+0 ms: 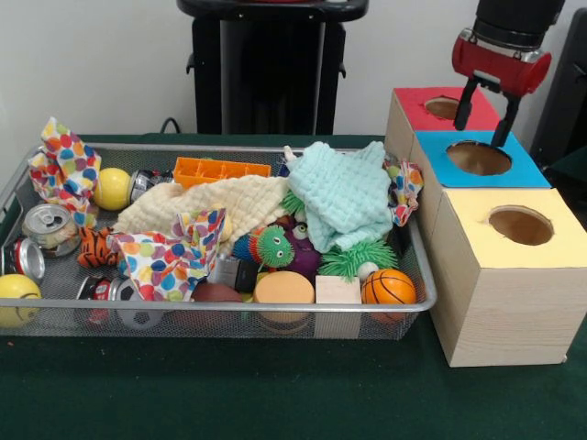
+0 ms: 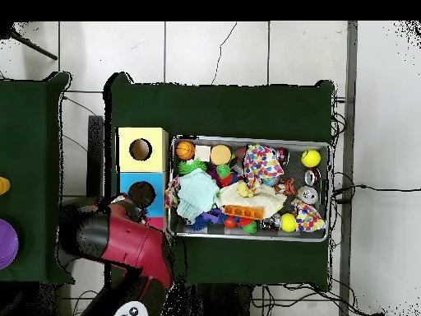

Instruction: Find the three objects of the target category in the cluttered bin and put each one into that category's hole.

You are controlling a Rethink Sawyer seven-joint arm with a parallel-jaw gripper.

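Three holed boxes stand beside the bin (image 1: 417,302); the gripper (image 1: 487,110), spread and empty above the blue box (image 1: 477,158), seems between drops and must return to search.

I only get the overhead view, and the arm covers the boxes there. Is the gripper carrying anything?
Observer: No. In the front view the gripper is open and empty, pointing down.
Operator: What is it over?
Observer: It hangs about where the red box meets the blue box. I cannot tell how high.
Operator: Does the red one have a hole too?
Observer: Yes, a round hole in its top, partly behind one finger.
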